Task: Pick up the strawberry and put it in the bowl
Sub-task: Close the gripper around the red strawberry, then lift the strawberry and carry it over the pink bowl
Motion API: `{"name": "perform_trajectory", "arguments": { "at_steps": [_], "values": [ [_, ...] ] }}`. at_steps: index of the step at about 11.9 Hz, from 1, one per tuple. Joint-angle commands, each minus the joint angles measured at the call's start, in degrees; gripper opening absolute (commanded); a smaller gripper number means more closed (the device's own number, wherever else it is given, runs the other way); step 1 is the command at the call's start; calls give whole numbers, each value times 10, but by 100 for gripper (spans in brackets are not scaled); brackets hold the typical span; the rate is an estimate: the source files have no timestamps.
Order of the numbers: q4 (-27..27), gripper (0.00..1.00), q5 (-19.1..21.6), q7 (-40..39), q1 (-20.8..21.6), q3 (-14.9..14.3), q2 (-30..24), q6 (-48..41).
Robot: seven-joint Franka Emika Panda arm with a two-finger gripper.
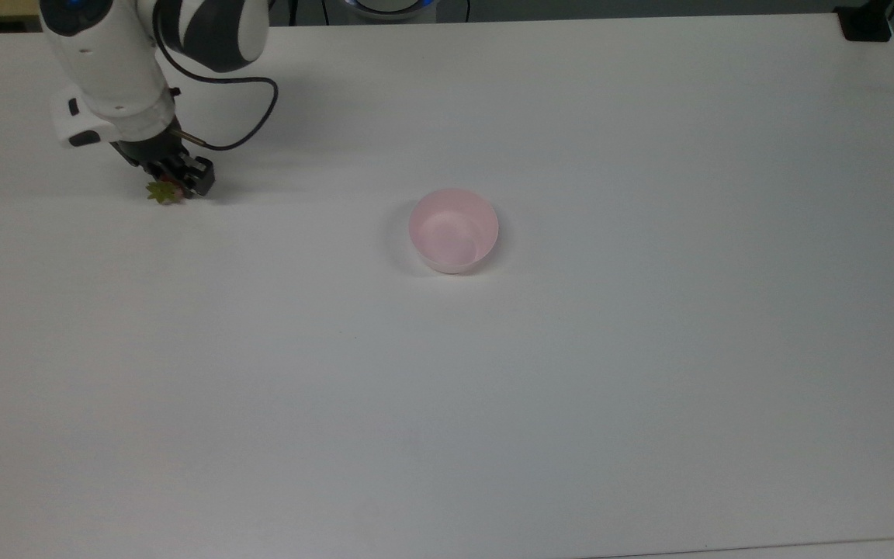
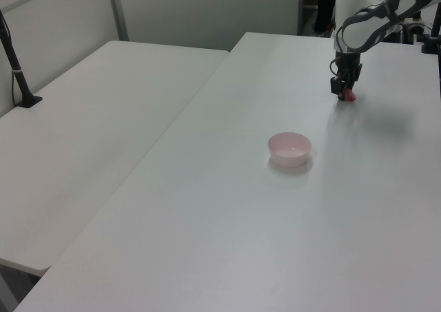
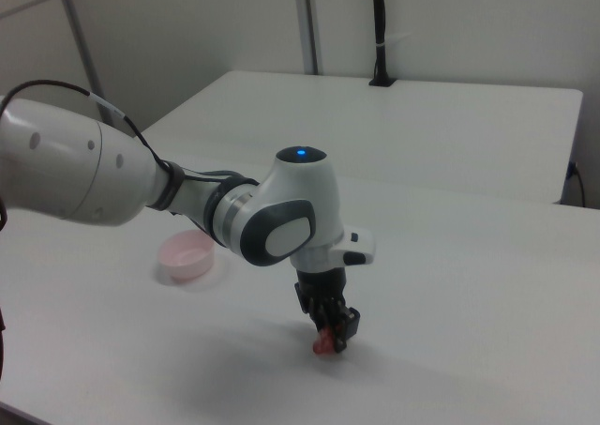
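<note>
The strawberry (image 1: 163, 192) lies on the white table at the top view's far left, green cap pointing to the top view's lower left. My gripper (image 1: 181, 185) is down at table level, its fingers narrowed around the red body and shut on it. The right view has the red strawberry (image 3: 324, 346) showing just under the gripper (image 3: 335, 336). In the left view the gripper (image 2: 342, 94) and the strawberry (image 2: 350, 96) are at the far right of the table. The pale pink bowl (image 1: 453, 229) stands empty near the table's middle, well apart from the gripper.
A black cable (image 1: 249, 132) loops off the wrist. A black clamp (image 1: 864, 23) sits at the table's top right corner in the top view. A second white table (image 2: 89, 119) with a black post (image 2: 14, 57) adjoins on the left view's left.
</note>
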State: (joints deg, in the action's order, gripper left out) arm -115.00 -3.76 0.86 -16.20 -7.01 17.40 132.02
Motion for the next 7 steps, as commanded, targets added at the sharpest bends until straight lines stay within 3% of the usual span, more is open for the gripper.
{"name": "perform_trajectory", "arguments": {
  "at_steps": [1, 4, 7],
  "values": [
    [1, 38, -6, 15, 30, 12, -12, -22],
    [52, 39, -6, 23, 75, 71, -34, -130],
    [114, 41, -5, 112, 110, 132, -35, -162]
  ]
}}
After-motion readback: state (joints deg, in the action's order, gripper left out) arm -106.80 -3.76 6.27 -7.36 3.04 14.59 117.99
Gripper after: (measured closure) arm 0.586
